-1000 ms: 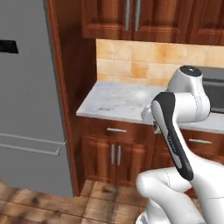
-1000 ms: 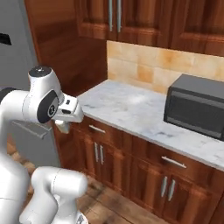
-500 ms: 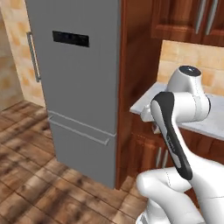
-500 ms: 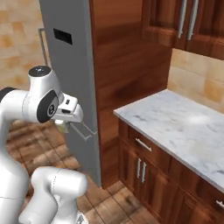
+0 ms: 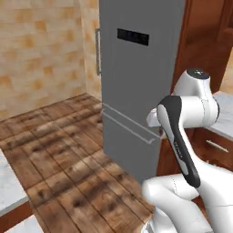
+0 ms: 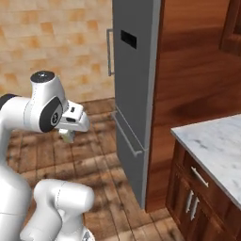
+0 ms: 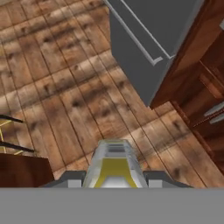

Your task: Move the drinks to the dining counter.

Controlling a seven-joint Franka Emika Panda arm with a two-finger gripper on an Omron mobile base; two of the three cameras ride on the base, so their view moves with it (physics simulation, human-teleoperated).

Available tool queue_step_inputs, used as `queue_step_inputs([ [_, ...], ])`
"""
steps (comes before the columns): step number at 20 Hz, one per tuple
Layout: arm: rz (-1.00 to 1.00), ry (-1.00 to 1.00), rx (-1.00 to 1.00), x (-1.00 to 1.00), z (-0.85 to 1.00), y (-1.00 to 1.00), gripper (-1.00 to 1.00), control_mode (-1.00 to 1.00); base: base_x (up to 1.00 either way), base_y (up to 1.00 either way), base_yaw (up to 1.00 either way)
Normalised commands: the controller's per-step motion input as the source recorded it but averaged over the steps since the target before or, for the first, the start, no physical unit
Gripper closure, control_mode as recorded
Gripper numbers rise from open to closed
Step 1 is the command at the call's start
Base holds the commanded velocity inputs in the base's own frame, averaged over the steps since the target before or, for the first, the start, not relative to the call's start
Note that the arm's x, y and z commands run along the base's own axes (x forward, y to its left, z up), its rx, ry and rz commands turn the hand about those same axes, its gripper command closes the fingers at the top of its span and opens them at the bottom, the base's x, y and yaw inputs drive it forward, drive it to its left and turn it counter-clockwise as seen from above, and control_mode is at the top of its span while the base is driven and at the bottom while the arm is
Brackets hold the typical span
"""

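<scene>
One small carton (image 7: 114, 168) is carried over the floor.
Gripper (image 7: 114, 180) clamps it; grey fridge (image 5: 136, 86) stands right of centre.

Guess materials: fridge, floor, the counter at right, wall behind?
Fridge: looks like matte grey metal, flat even colour, bar handles. Floor: dark wood planks, grain and seams visible. Counter: white-grey marble look, faint veining, on reddish-brown wood cabinets. Wall: tan stone-like tiles, mottled blocks.
</scene>
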Motion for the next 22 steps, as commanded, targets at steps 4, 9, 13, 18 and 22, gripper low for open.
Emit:
queue_step_inputs([
  [4, 0.00, 0.00, 0.00, 0.00, 0.00, 0.00, 1.00, 1.00, -0.28, 0.16, 0.56],
  [9, 0.00, 0.00, 0.00, 0.00, 0.00, 0.00, 1.00, 1.00, -0.25, 0.14, 0.55],
  [13, 0.00, 0.00, 0.00, 0.00, 0.00, 0.00, 1.00, 1.00, -0.22, 0.17, 0.53],
  [18, 0.00, 0.00, 0.00, 0.00, 0.00, 0.00, 1.00, 1.00, -0.18, 0.14, 0.53],
  [22, 0.00, 0.00, 0.00, 0.00, 0.00, 0.00, 1.00, 1.00, -0.08, 0.01, 0.48],
])
